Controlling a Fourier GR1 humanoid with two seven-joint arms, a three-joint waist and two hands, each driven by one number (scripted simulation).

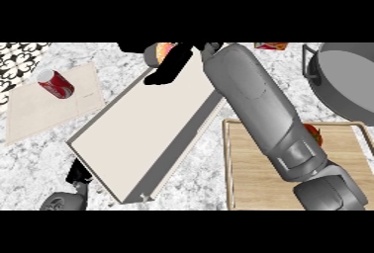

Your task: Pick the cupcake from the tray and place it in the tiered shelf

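Currently right forearm stretched across shelf point(146, 138) toward far end. Right hand point(171, 62) seen curled round cupcake point(162, 51), held over shelf's far edge. Tray point(256, 173) lies right of shelf. Left hand point(73, 175) barely shown at lower left; fingers not readable. Can point(55, 84) lies on mat point(51, 106).

The right grey forearm point(259, 106) was extended diagonally from the lower right edge toward the top centre of the head view. Its black right hand point(169, 63) was seen at the far end, fingers curled round something mostly hidden. Only a small part of the left arm point(64, 200) was visible at the lower left edge; its black hand was only partly shown.
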